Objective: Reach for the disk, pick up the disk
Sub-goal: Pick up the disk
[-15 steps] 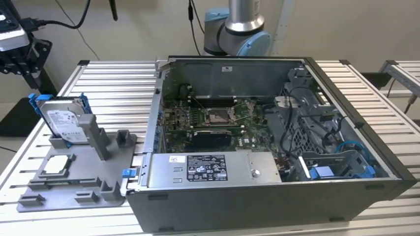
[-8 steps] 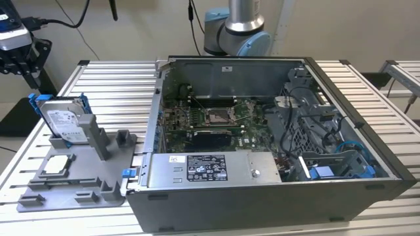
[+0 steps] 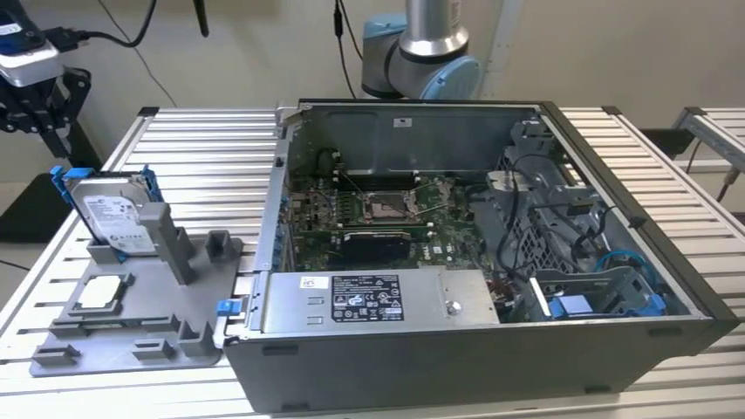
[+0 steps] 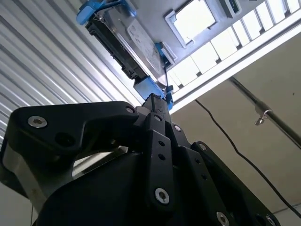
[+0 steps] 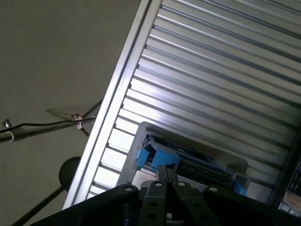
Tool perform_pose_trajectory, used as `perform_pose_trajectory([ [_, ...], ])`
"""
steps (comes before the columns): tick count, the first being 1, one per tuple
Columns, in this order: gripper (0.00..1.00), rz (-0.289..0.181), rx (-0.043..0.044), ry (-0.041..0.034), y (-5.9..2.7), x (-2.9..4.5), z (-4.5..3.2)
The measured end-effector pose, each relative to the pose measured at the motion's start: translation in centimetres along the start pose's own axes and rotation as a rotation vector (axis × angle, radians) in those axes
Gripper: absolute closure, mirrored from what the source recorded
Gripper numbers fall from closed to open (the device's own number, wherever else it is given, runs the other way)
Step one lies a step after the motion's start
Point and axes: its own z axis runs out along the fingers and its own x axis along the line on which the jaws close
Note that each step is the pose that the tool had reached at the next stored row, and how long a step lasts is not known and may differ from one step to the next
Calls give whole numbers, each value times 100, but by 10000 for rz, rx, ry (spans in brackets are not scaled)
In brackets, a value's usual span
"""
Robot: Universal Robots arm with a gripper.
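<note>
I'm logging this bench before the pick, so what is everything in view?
disk: one, silver with blue rails, upright in the tray at the exterior view's left.
chip: one, silver-white, flat on the tray, nearer the exterior camera than the disk.
tray: one, grey, on the table beside the computer case.
computer case: one, dark grey, open on top, mid-table.
bracket: one, blue, inside the case at the exterior view's right.
table: one, silver slats, under all of it.
arm: one, silver and light blue, behind the case.
gripper: one, black, close to the disk's blue rail in both wrist views; not touching the disk.
</note>
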Motion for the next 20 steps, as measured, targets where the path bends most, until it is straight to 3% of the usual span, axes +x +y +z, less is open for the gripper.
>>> perform_pose_trajectory([
  [20,100,-1874,2,71,2,3,-1],
])
